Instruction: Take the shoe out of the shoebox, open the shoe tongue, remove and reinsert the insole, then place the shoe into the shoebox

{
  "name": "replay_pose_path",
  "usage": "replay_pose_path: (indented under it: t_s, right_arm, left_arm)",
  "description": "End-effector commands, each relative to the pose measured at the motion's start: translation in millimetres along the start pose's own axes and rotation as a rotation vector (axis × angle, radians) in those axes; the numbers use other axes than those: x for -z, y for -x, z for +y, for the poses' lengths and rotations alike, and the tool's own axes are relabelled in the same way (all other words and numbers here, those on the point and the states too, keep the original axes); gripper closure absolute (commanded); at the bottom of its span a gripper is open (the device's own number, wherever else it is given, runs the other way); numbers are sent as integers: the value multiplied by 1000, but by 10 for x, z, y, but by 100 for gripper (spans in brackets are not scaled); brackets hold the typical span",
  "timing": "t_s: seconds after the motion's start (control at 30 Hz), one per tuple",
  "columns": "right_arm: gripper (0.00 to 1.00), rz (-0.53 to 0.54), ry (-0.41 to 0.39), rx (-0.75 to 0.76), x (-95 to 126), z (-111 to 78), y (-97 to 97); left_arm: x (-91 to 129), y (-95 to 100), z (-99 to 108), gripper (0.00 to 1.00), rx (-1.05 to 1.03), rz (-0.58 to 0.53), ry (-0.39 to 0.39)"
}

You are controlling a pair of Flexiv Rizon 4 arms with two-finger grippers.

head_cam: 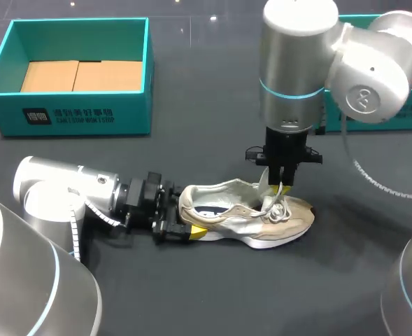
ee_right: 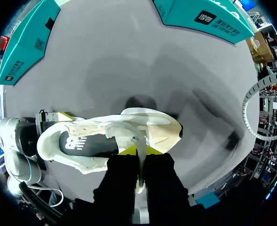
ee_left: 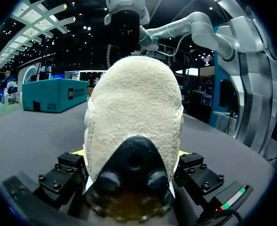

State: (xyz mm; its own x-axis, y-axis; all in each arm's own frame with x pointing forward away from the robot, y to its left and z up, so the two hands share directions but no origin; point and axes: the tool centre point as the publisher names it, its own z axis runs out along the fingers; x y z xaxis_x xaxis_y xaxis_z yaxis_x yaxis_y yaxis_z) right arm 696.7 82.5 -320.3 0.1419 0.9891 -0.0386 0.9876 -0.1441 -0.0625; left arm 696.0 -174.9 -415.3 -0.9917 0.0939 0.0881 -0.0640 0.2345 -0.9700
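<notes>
On the dark desk (head_cam: pixel 212 105), just toward five o'clock of centre: one shoe (head_cam: pixel 240 217), out of its box, sole down, toe toward three o'clock. Cream mesh, beige suede toe, loose white laces, dark insole (ee_right: pixel 89 143) inside. The left hand (head_cam: pixel 181 213) clamps the fuzzy rounded heel from both sides. The right hand (head_cam: pixel 281 186), pointing straight down, is closed on the upright pale tongue (head_cam: pixel 265 183). At ten o'clock: teal shoebox (head_cam: pixel 73 115), open-topped, holding flat brown cardboard (head_cam: pixel 80 75). At two o'clock: second teal box (head_cam: pixel 401 112), partly hidden.

Cream-and-beige suede sneaker (head_cam: pixel 247 222), navy insole (ee_right: pixel 89 143), teal cardboard shoebox (head_cam: pixel 80 112) with a brown bottom, and my fingertips (head_cam: pixel 198 232) are bright yellow.
</notes>
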Motion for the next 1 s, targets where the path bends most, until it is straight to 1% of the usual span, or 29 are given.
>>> replay_pose_path:
  t_s: [0.03, 0.1, 0.13, 0.2, 0.27, 0.33, 0.4, 0.5, 0.67, 0.77, 1.0]
  right_arm:
    - [100, 78, 3, -1, -14, -14, 67]
    - [100, 78, 3, -1, -14, -14, 67]
    - [100, 117, 2, 16, -14, -8, 107]
    - [100, 118, -1, 14, -14, -8, 185]
    - [100, 155, -5, 33, -18, -13, 249]
    - [100, 196, -10, 58, -33, -13, 294]
    - [100, 201, -13, 62, -50, -12, 337]
    - [100, 242, -20, 83, -76, -13, 387]
    - [100, 303, -13, 134, -132, -49, 434]
    - [100, 342, -12, 137, -182, -72, 461]
    - [100, 393, -7, 129, -336, -118, 515]
  left_arm:
    - [-3, -19, 5, 100, 1, 0, 3]
    - [-3, -19, 5, 100, 1, 0, 3]
    - [-3, -19, 5, 100, 1, 0, 3]
    - [-3, -19, 5, 100, 1, 0, 3]
    - [-3, -19, 5, 100, 1, 0, 3]
    - [-3, -19, 5, 100, 1, 0, 3]
    - [-3, -19, 5, 100, 1, 0, 3]
    - [-3, -19, 5, 100, 1, 0, 3]
    - [-3, -19, 5, 100, 1, 0, 3]
    - [-3, -19, 5, 100, 1, 0, 3]
    - [-3, -19, 5, 100, 1, 0, 3]
